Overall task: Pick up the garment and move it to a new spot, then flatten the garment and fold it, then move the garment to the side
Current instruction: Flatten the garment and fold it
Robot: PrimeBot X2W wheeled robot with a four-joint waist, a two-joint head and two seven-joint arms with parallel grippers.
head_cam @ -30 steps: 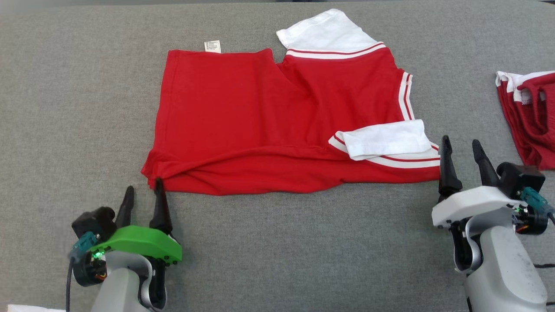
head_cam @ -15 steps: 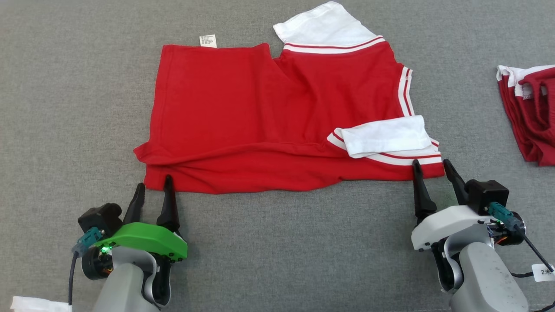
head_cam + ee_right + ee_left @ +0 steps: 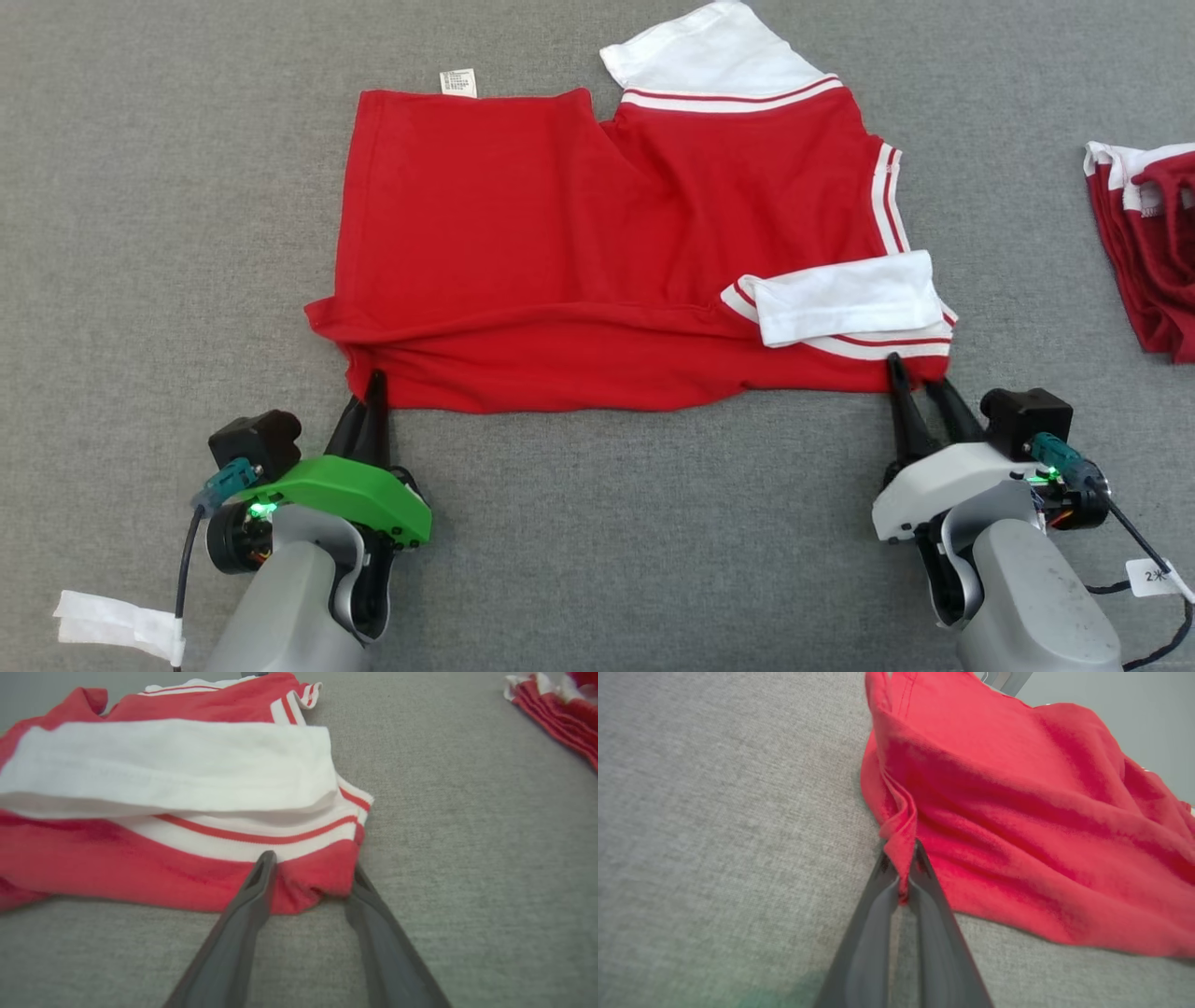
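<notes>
— Left side?
— The left gripper (image 3: 900, 873) is pinched tight on a near corner of the garment (image 3: 560, 233). The cloth spreads away beyond its tips.
— Right?
— The right gripper (image 3: 312, 865) is part-spread, astride the other near corner. It doesn't grip yet.

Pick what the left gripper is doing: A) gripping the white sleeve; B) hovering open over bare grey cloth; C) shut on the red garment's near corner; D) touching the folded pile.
C: the left gripper pinches a fold at the corner of the red garment, jaws together.
</notes>
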